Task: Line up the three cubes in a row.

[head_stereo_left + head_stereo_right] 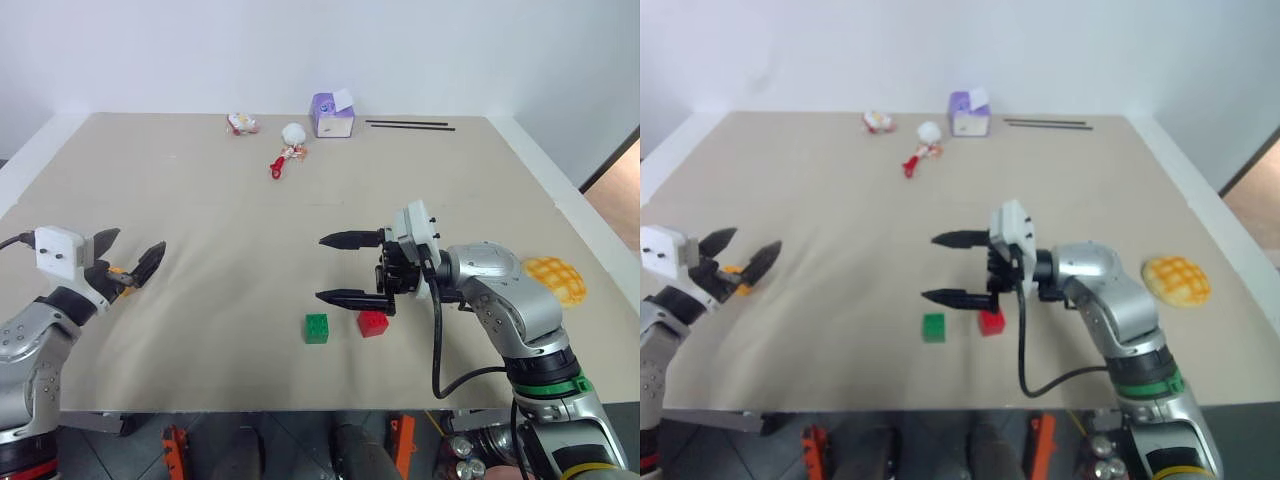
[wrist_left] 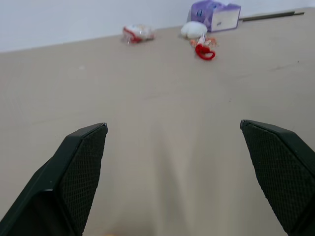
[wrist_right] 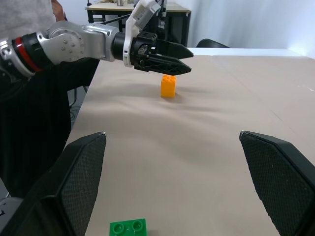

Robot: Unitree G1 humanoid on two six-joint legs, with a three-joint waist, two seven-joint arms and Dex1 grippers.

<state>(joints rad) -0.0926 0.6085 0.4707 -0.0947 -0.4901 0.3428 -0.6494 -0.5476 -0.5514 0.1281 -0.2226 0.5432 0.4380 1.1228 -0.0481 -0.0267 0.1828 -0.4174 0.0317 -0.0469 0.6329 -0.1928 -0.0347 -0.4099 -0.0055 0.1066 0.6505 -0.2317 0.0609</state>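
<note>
Black fingers of the right gripper (image 1: 335, 268) stand wide apart and empty, pointing across the table (image 1: 200, 200) toward the robot's left, hovering just above and behind the green cube (image 1: 317, 328) and the red cube (image 1: 373, 323). Those two sit side by side near the table's front edge, a small gap between them, already roughly in line. Over at the left, the left gripper (image 1: 128, 258) also has its fingers fully spread with nothing between them; the yellow-orange cube (image 3: 168, 85) sits on the table right at its fingertips, well apart from the other two.

Judging by this, the step in hand is fetching the third cube. Next the left fingers would need to drop around it, close, and carry it across to sit beside the green cube.

Only a sliver of orange peeks past the left fingers in the head views, while the right wrist view shows that cube whole and upright. Far across the table lie a purple-and-white box (image 1: 331, 115), small toys (image 1: 285, 155) and two dark rods (image 1: 410, 125); a yellow bun (image 1: 556, 279) rests at the right.
</note>
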